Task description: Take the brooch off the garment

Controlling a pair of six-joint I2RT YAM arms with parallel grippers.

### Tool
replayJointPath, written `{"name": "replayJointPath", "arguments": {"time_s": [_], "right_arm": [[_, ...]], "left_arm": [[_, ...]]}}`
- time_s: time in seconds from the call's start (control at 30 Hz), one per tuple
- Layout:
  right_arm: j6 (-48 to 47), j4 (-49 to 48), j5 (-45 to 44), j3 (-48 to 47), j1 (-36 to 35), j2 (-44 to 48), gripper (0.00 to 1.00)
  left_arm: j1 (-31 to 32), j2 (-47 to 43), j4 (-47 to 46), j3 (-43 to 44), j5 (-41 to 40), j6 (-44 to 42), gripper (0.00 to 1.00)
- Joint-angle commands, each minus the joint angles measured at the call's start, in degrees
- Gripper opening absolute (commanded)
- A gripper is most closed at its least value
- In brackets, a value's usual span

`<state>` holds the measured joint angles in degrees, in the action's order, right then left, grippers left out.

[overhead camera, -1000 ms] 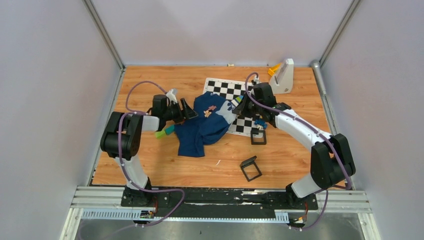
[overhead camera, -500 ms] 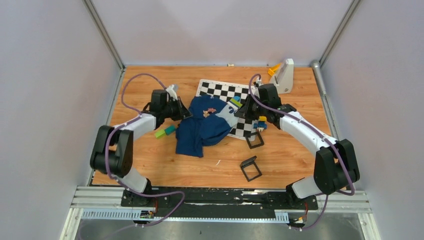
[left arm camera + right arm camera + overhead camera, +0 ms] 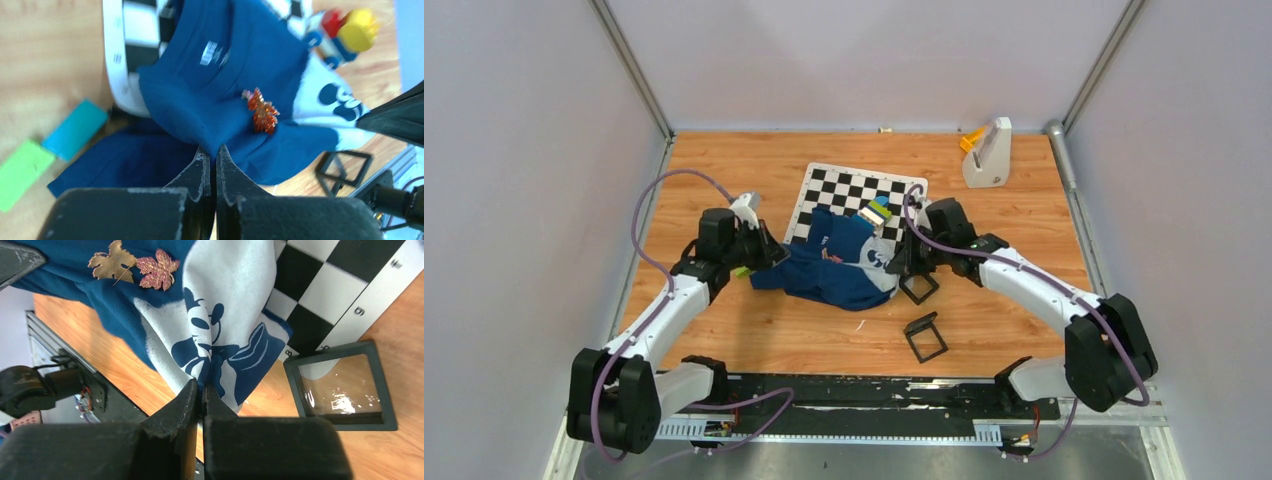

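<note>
Between the two arms above the table [image 3: 724, 330] hangs the garment [image 3: 834, 275], its far edge over the checkered mat [image 3: 854, 190]. The left pincer [image 3: 210, 152] is clamped on a navy fold, the right pincer [image 3: 202, 389] on the grey-white patch. The brooch [image 3: 261, 111] sits pinned to the cloth between them, just right of the left pincer, touched by neither
</note>
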<state>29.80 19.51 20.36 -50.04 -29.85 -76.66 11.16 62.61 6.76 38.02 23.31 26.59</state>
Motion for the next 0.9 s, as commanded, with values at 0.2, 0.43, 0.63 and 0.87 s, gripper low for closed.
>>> {"name": "replayJointPath", "arguments": {"time_s": [0.2,0.43,0.63,0.87], "right_arm": [[-0.79,-2.33,-6.72,3.02,-10.69,-4.98,0.0],[-0.6,-3.61,-7.57,5.79,-12.62,-6.55,0.0],[-1.46,-7.18,-6.06,9.72,-13.17,-0.22,0.0],[-0.45,-7.07,-4.98,14.95,-17.17,4.28,0.0]], "left_arm": [[5.04,-5.03,14.02,-3.17,-8.82,-1.86,0.03],[18.49,-6.0,24.1,1.5,-28.48,2.12,0.56],[27.05,-5.78,30.4,9.02,-42.83,1.11,0.61],[34.29,3.33,34.08,16.24,-48.88,0.94,0.63]]}}
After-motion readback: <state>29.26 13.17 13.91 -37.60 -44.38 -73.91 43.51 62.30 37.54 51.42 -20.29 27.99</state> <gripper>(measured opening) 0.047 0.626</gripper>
